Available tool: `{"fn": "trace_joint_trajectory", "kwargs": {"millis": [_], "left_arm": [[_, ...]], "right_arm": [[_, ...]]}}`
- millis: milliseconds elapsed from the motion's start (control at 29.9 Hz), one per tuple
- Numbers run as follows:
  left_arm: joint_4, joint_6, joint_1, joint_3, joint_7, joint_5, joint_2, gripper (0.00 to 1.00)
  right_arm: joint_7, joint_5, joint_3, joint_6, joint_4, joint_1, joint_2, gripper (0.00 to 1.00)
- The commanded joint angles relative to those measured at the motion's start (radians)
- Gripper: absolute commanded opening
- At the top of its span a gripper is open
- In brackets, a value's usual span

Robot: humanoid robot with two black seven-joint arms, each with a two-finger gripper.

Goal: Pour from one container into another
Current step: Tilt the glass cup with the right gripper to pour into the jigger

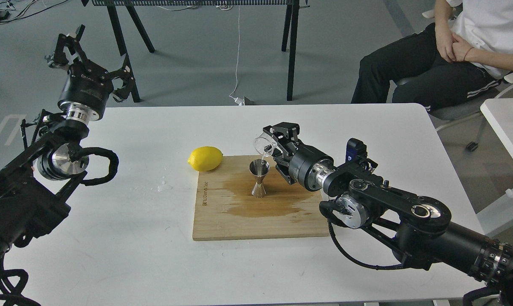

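A small clear glass cup (265, 145) is tipped on its side just above the shiny steel jigger (259, 177), with my right gripper (275, 143) shut on it. A thin stream of clear liquid falls from the cup's lip into the jigger's upper cone. The jigger stands upright on a wooden board (256, 216) whose middle is darkened by a wet patch. My left gripper (91, 57) is raised off the table's far left corner, fingers spread open and holding nothing.
A yellow lemon (205, 158) lies at the board's far left corner. A small puddle (164, 186) sits on the white table (125, 250) left of the board. A seated person (452, 51) is beyond the table's far right; black table legs (292, 51) stand behind.
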Motion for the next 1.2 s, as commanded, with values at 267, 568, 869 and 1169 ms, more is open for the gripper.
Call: {"fn": "trace_joint_trajectory", "kwargs": {"millis": [267,568,869,1169], "left_arm": [[0.0,0.0,0.0,-0.002,0.0,0.0,0.0,1.0],[0.0,0.0,0.0,0.0,0.0,0.0,0.0,1.0],[0.0,0.0,0.006,-0.002,-0.005,0.0,0.0,1.0],[0.0,0.0,0.006,0.0,-0.006,0.0,-0.002,1.0]], "right_arm": [[0.003,-0.063,-0.056,-0.029,-0.004,0.021,0.001,0.3],[0.005,-0.112,-0.074,-0.032,-0.004,0.026,0.001,0.3],[0.008,-0.117,-0.107,-0.032,-0.004,0.044,0.0,0.3],[0.011,-0.183,-0.13,-0.044,-0.005,0.044,-0.016,0.3]]}}
